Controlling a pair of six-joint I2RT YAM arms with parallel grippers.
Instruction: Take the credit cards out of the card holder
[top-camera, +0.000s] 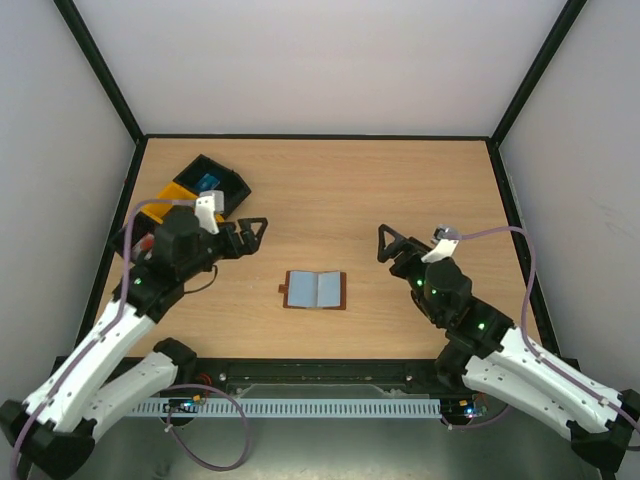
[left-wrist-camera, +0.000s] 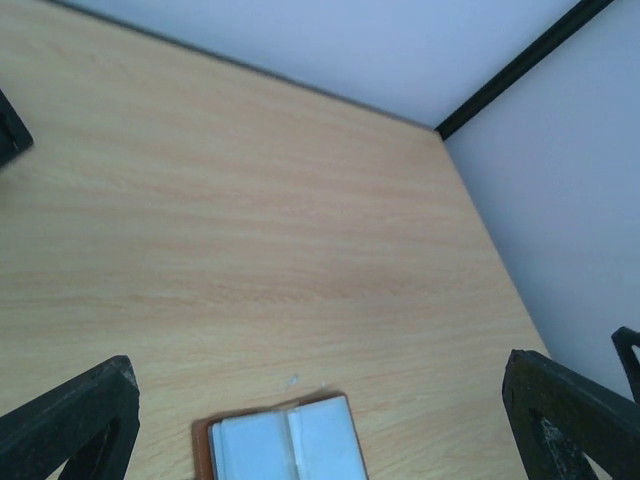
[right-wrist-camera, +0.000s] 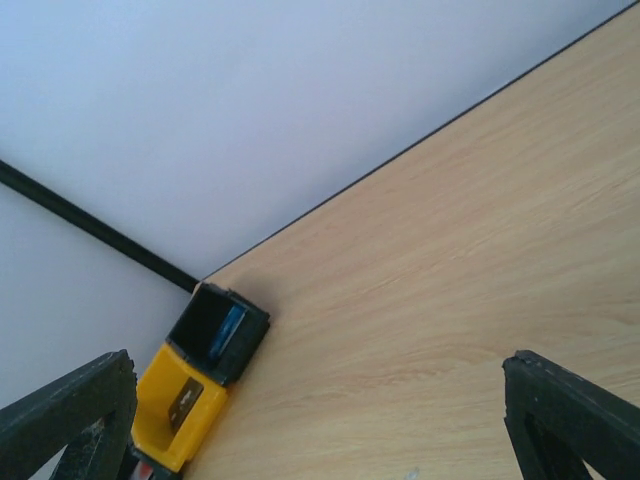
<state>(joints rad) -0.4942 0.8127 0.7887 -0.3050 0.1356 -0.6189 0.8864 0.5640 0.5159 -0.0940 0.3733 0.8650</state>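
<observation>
The card holder (top-camera: 315, 289) lies open on the wooden table between the two arms, a brown cover with grey-blue inner pockets; its top edge also shows in the left wrist view (left-wrist-camera: 285, 445). The credit cards are hidden: none shows on the pockets. My left gripper (top-camera: 252, 233) hovers to the upper left of the holder, open and empty, with black fingers (left-wrist-camera: 80, 420) spread wide. My right gripper (top-camera: 386, 243) hovers to the holder's right, also open and empty, with its fingers (right-wrist-camera: 570, 415) far apart.
A black bin (top-camera: 215, 180) holding something blue (right-wrist-camera: 230, 328) and a yellow bin (top-camera: 172, 195) holding a dark flat piece (right-wrist-camera: 183, 400) stand at the back left, close behind the left arm. White walls with black frame bars enclose the table.
</observation>
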